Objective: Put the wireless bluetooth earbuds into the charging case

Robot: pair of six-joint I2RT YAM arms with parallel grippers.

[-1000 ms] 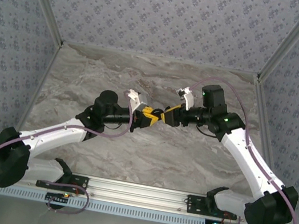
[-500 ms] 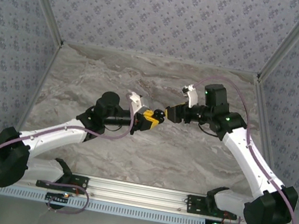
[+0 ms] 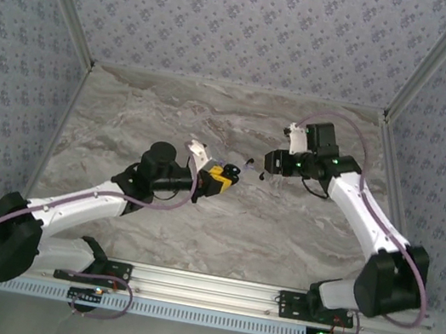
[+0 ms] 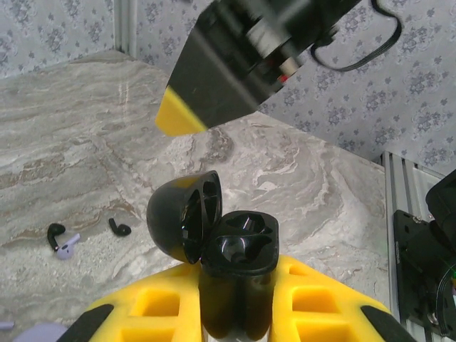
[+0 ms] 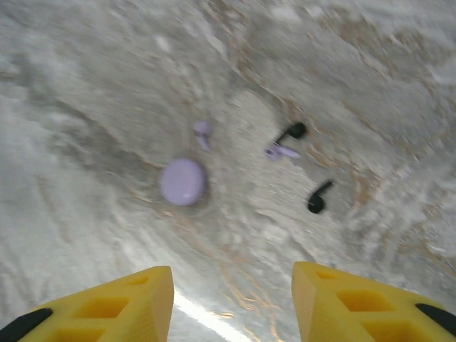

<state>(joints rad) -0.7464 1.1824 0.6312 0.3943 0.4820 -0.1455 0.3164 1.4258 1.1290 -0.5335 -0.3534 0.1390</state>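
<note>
Two pincers, two jobs right now. My left pincer [image 4: 239, 303] is clamped tight on the charging case [image 4: 240, 246], which sits between its yellow fingers with the lid [image 4: 184, 224] flipped back to the left. Both wells in the case look empty to me, nothing seated yet. Ahead of that pincer and off to its left, the black earbuds [image 4: 120, 228] lie loose on the marble table [image 4: 306, 185], one of them right against a lavender bud [image 4: 68, 247].

Moving right: my right pincer [image 5: 231, 299] hangs above the table with its fingers spread and nothing between them. Ahead of its tips, from the left, there's a lavender disc [image 5: 183, 181], a second lavender bud [image 5: 203, 132] just beyond it, then the two black ones ahead of the right finger, the nearer lying on its own.

I reckon the step is grabbing the first bud. I'd go for that lone nearer one so no lavender piece gets dragged along. Drop the fingers either side of it and close gently, since it's tiny and could skitter off. Meanwhile, no wobbling the open case.
</note>
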